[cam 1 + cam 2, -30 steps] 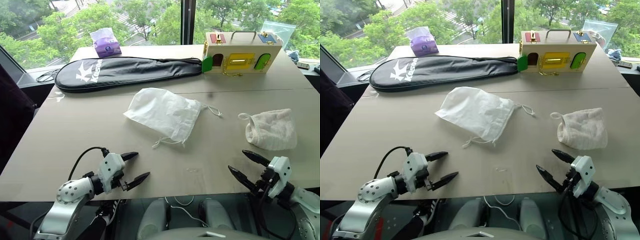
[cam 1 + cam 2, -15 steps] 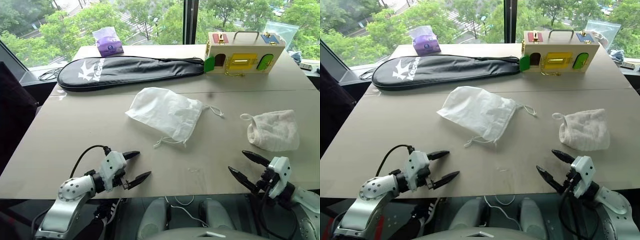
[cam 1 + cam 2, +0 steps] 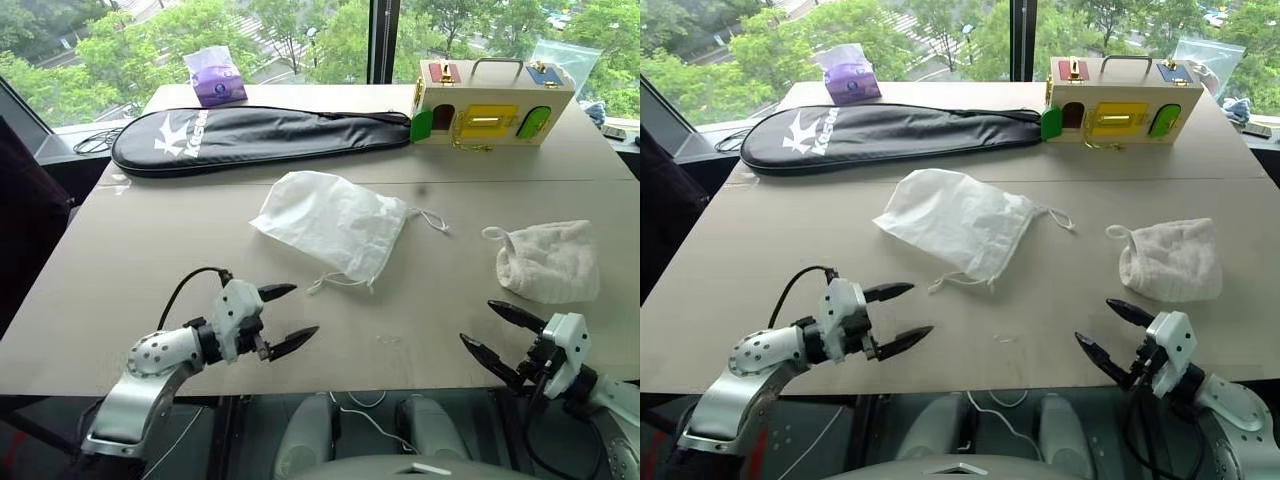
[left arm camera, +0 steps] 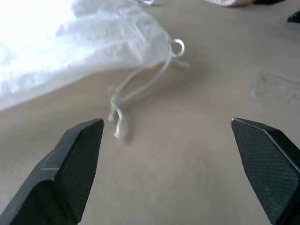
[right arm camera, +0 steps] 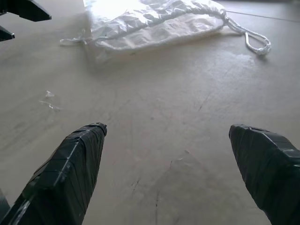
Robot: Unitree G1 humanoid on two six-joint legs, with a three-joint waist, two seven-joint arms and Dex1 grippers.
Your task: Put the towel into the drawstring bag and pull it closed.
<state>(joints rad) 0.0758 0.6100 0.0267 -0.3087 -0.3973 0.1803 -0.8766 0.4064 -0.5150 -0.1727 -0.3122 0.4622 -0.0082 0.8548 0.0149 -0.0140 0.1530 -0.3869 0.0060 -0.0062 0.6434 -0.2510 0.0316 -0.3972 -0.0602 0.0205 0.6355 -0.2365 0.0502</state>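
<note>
Beige tabletop (image 3: 150,250) stretches out under us, backed by big windows full of green trees. Nearest us, our left gripper (image 3: 286,318) hangs just over the near part of the table with its two black fingers spread wide and nothing between them. Our right gripper (image 3: 497,332) sits near the front edge on the right, fingers also spread wide and empty.

Beyond the left gripper, in the middle of the table, lies the drawstring bag (image 3: 335,222), flat and crumpled, its mouth turned toward the right. One thin cord (image 3: 335,283) loops out at the near corner, toward our left fingers; another (image 3: 432,220) trails off its right side. In the left wrist view that near cord (image 4: 140,89) lies between the fingertips, apart from both.

To the right, well apart from the bag, the towel (image 3: 546,260) rests in a soft heap.

Farther back lie a long black racket cover (image 3: 260,137), a wooden latch box (image 3: 490,103) and a purple tissue pack (image 3: 216,80).
</note>
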